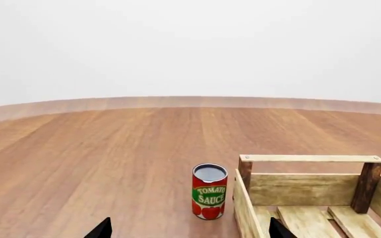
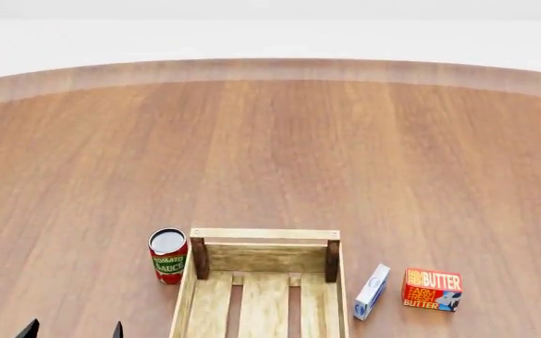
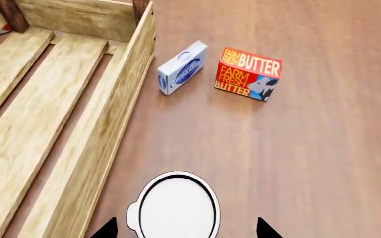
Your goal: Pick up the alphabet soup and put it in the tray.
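Left wrist view: left gripper (image 1: 185, 229) fingertips seen spread apart, nothing between; tomato sauce can (image 1: 210, 191), glossy red cylinder, stood ahead of them beside tray (image 1: 309, 158), rough slatted wood

Head view: tray (image 2: 264, 234) seen empty; butter box (image 2: 432, 289) and small white carton (image 2: 372, 291) laid to its right

Right wrist view: right gripper (image 3: 186, 229) fingertips held wide, alphabet soup (image 3: 177, 207) centred between them, flat white round lid shown, likely lined up for grasp; label hidden

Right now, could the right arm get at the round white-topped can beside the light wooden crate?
Probably yes: the can lies between the fingertips of the open right gripper, uncovered. The crate stands close alongside, which might crowd one finger.
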Available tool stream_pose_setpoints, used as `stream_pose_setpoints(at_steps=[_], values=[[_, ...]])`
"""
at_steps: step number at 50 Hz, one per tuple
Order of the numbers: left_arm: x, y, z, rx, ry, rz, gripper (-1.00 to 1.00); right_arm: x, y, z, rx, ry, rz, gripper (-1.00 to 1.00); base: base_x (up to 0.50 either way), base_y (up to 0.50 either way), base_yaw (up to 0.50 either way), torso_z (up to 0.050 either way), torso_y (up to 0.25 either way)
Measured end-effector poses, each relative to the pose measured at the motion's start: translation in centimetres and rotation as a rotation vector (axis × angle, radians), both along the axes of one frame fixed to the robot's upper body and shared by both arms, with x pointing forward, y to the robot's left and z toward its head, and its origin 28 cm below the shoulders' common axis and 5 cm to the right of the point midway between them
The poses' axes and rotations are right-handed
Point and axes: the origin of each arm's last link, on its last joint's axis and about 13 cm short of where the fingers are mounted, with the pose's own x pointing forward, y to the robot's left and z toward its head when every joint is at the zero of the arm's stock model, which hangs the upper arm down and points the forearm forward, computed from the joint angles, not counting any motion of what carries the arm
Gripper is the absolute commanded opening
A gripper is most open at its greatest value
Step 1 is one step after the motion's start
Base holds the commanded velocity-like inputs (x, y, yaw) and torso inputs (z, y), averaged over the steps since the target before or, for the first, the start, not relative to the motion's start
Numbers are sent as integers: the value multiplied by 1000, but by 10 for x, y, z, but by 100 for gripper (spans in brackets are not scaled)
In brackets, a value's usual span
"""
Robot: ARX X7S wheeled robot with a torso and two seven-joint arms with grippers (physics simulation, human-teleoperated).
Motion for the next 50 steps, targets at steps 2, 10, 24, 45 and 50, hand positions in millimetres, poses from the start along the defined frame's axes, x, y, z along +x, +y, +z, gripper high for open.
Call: stream_pose_setpoints(at_steps=[2,10,24,45,50], values=[[0,0,0,0,0,0,100,1,0,-1,1,2,-1,100,0,0,0,0,0],[0,0,0,1,0,0,100,4,2,-4,6,5,-6,100,0,0,0,0,0],[-1,0,0,-2,0,-3,100,10,1,-11,-105,118,79,100,0,0,0,0,0],[-1,0,1,-3,1,-4,100,12,-3,-10,-197,193,132,100,0,0,0,0,0],[-1,0,1,-3,1,-4,100,14,-4,-8,-205,196,131,100,0,0,0,0,0]])
